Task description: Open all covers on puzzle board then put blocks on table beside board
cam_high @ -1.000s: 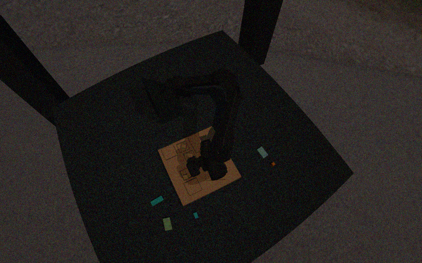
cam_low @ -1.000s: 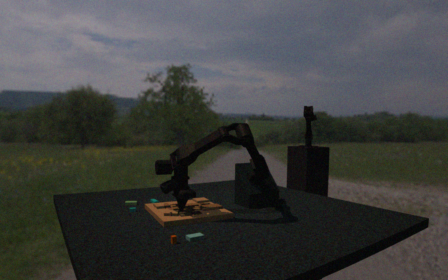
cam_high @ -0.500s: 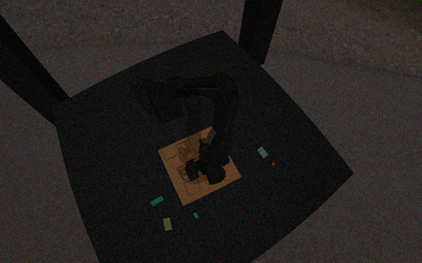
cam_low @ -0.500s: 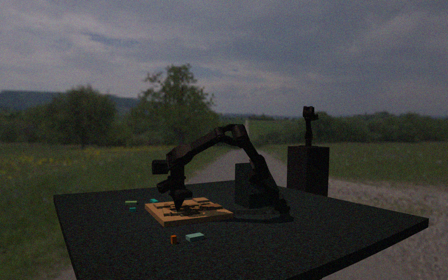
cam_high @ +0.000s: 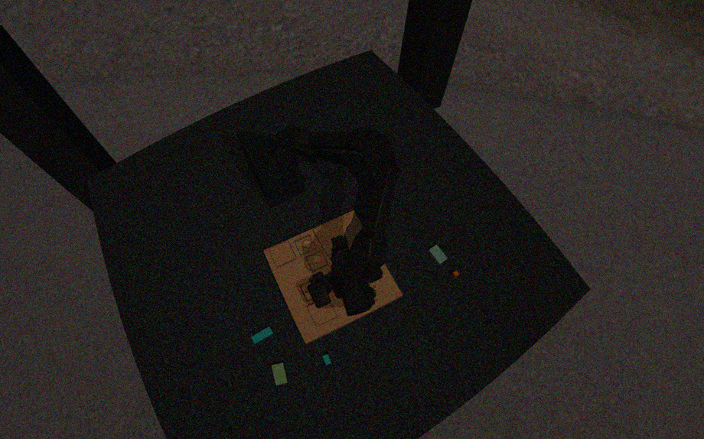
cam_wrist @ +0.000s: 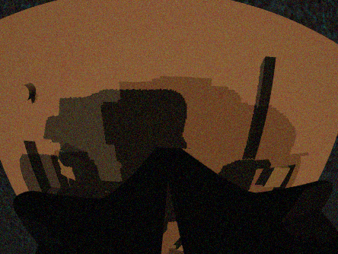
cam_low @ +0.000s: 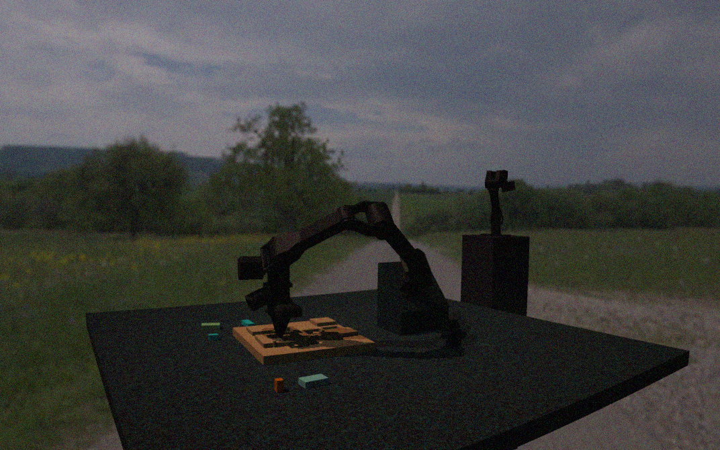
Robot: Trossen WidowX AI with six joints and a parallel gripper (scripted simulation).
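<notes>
The tan puzzle board [cam_high: 391,290] [cam_low: 281,356] [cam_wrist: 171,38] lies on the table. My gripper [cam_low: 279,334] [cam_wrist: 166,150] is shut and empty, pointing down at or just above the board; the arm hides it in the top view. Raised covers such as one plate [cam_low: 322,321] show, but shadow hides how far each is open. A dark slot [cam_wrist: 263,110] shows in the wrist view. Off the board lie a teal block [cam_high: 262,335] [cam_low: 246,322], a green block [cam_high: 279,374] [cam_low: 210,324], a small teal block [cam_high: 326,359] [cam_low: 213,336], a pale block [cam_high: 438,253] [cam_low: 313,379] and an orange block [cam_high: 455,273] [cam_low: 279,385].
My arm [cam_high: 383,183] [cam_low: 318,228] arches over the board from its base beside a dark box [cam_low: 390,291] on the table [cam_high: 215,413] [cam_low: 424,403]. A dark pedestal [cam_low: 493,273] with another device on it stands beyond the table.
</notes>
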